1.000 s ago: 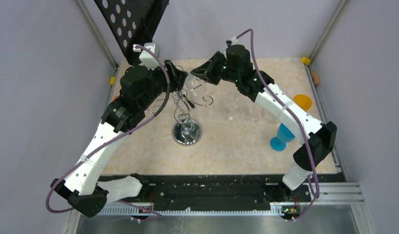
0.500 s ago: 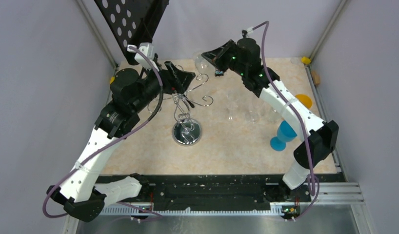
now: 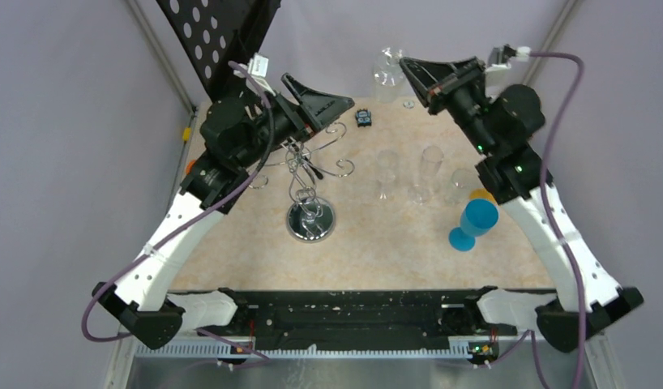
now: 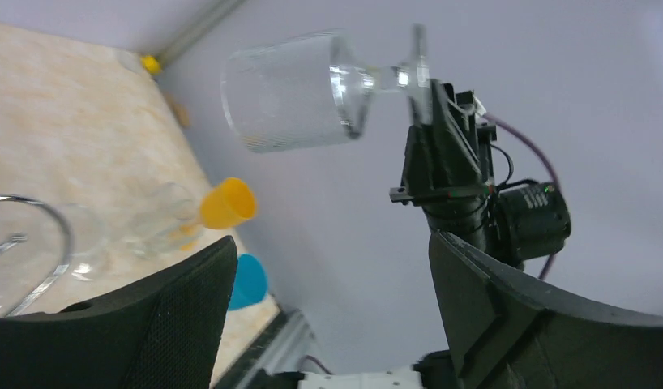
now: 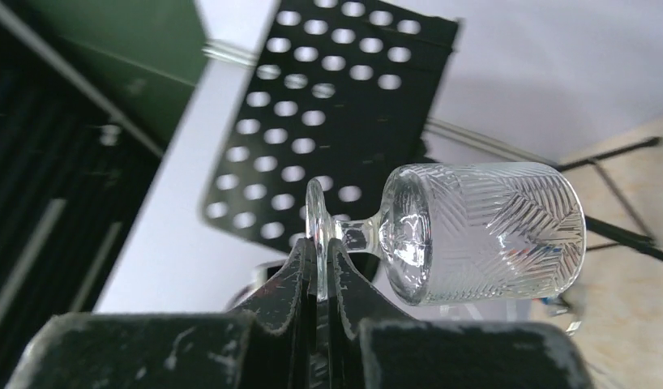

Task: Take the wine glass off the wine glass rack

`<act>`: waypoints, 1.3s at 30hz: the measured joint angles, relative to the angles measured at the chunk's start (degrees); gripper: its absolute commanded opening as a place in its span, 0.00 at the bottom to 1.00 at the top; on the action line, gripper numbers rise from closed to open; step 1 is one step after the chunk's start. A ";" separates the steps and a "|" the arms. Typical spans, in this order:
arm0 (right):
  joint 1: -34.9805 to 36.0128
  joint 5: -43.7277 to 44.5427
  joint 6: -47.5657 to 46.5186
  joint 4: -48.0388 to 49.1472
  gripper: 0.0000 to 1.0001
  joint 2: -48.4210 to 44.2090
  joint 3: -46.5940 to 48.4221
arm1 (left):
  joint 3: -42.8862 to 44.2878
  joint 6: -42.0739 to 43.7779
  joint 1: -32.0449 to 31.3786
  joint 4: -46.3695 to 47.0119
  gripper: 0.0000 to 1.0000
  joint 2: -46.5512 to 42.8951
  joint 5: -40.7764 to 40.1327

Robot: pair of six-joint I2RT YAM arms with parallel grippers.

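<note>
The wine glass [image 3: 387, 73] is hanging upside down in the air, off the wine glass rack [image 3: 310, 219], at 1 o'clock from the rack and well apart from it. The right gripper [image 5: 320, 263] is pinching the glass's round foot between its closed fingers. The ribbed bowl is pointing down toward the table. The left gripper [image 3: 332, 104] is hovering above the rack's curled arms, its jaws standing wide with nothing between them. Clear glasses [image 3: 429, 172] are standing at 3 o'clock of the rack, and a blue cup [image 3: 474, 223] is sitting just beyond them.
</note>
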 measured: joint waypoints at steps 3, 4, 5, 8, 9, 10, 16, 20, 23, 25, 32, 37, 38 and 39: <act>0.00 -0.17 2.86 2.49 0.00 -6.19 -2.05 | 0.00 -7.13 -1.42 5.62 0.89 3.21 2.34; 0.00 -0.11 4.24 3.65 0.00 -8.46 -3.04 | -0.02 -9.57 -2.01 7.87 0.89 4.35 2.84; 0.00 -0.09 5.16 4.04 0.00 -10.14 -3.58 | -0.07 -11.76 -2.60 10.19 0.89 5.49 3.37; 0.00 -0.07 8.41 4.74 0.00 -14.38 -5.40 | -0.13 -16.41 -4.04 16.02 0.89 7.87 4.28; 0.00 -0.07 9.64 4.98 0.00 -15.52 -6.01 | -0.13 -17.68 -4.46 17.92 0.89 8.48 4.63; 0.00 -0.07 10.75 5.20 0.00 -16.48 -6.54 | -0.13 -18.86 -4.81 19.74 0.89 9.01 4.98; 0.00 -0.68 17.16 6.38 0.00 -18.34 -8.81 | 0.87 -24.11 -7.15 29.44 0.72 11.85 6.80; 0.00 -1.22 21.22 8.09 0.00 -18.51 -9.94 | 2.89 -26.01 -8.87 32.20 0.56 14.51 9.09; -0.07 -0.61 23.15 8.92 0.00 -19.87 -11.10 | 2.89 -27.04 -9.73 34.42 0.47 15.02 10.08; -0.07 -0.15 24.30 9.60 0.00 -21.14 -12.04 | 2.86 -27.23 -10.10 35.93 0.43 14.93 10.45; 0.00 0.15 27.04 11.17 0.00 -24.85 -15.17 | 2.82 -27.50 -11.72 40.48 0.32 14.27 11.10; 0.00 1.22 28.79 11.89 0.00 -25.75 -17.03 | 2.82 -27.50 -11.96 41.81 0.20 14.27 11.15; 0.00 1.53 29.07 11.87 0.00 -25.86 -17.38 | 2.89 -27.41 -11.96 41.99 0.17 14.27 11.15; 0.00 1.73 29.42 11.89 0.00 -26.05 -17.75 | 2.95 -27.19 -11.96 41.90 0.14 14.23 11.06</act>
